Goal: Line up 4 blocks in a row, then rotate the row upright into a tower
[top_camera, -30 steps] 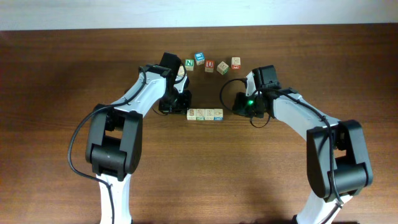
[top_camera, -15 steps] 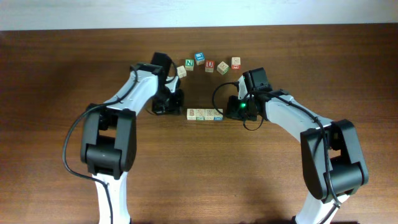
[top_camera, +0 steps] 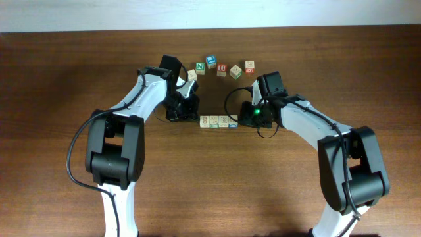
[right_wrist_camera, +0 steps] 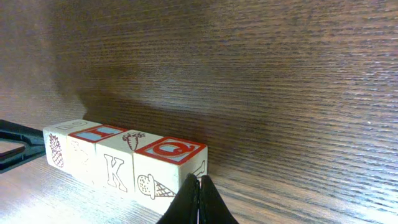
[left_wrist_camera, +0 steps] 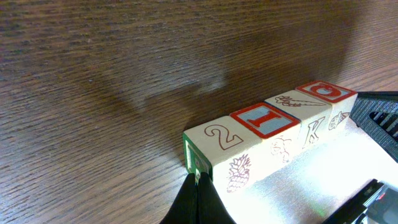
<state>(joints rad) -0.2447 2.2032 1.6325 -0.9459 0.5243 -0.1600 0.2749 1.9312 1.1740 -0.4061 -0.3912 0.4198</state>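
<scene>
While both arms reach low over the table (top_camera: 59, 99), the row (top_camera: 218, 121) of 4 blocks lies mid-table, running left to right w/ faces touching. The left gripper (left_wrist_camera: 198, 194) is at its left end and the right gripper (right_wrist_camera: 199, 198) at its right end. Both pincers are pressed together w/ nothing held, so each works as a blunt poker, not a clamp. Left wrist view: the tip meets the green end face of the 2 block (left_wrist_camera: 219, 138), touching or v. close. Right wrist view: the tip sits at the near right corner of the Q block (right_wrist_camera: 169, 151), also touching or nearly so; can't tell for sure. Spare cubes (top_camera: 222, 66) lie in a loose arc on the far side, apart from the row. Judgement: the step in hand is bracketing the row as one unit, prob. to press its blocks together end to end. The rotation itself looks not yet begun, since the row lies roughly level across the overhead view. Next move calls for inward pushes at the 2 ends, along the row, so the row stays straight and closes up. Pushes need to be slow and matched, else the blocks shear apart at the joints or the row slides to one side. Tips should sit low on the end faces to avoid tipping a block
</scene>
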